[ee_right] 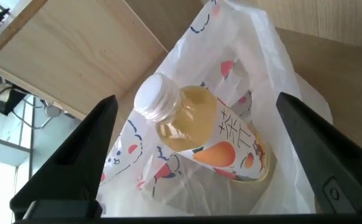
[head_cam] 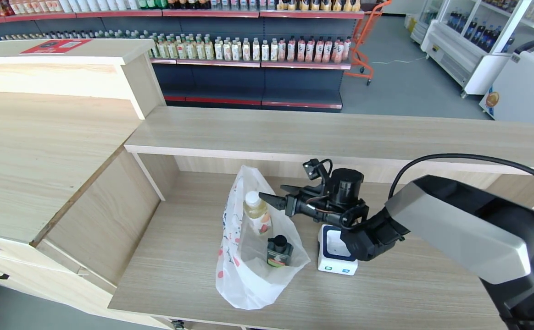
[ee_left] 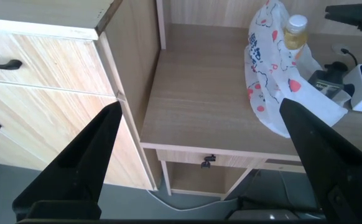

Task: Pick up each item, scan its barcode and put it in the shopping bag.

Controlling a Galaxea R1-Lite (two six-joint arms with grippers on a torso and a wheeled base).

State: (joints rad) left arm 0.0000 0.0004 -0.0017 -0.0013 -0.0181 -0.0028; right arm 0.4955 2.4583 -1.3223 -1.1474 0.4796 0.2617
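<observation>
Juice bottle [head_cam: 257, 213]: already down inside the shopping bag [head_cam: 248, 284] on the counter [head_cam: 386, 293], white cap up, leaning slightly, next to a small dark bottle [head_cam: 279, 252] lower in the same bag. Judged well along: two items bagged, scanner [head_cam: 336, 261] sitting just beside the bag.

Right pincer [head_cam: 274, 193]: released, spread wide at the bag's mouth, straddling the juice bottle's upper part with a gap on either side, gripping nothing. Likely left to do: drawing back clear of the bag.

Left pincer [ee_left: 199, 106]: also spread and empty, well apart from the bag, out past the counter's near edge.
</observation>
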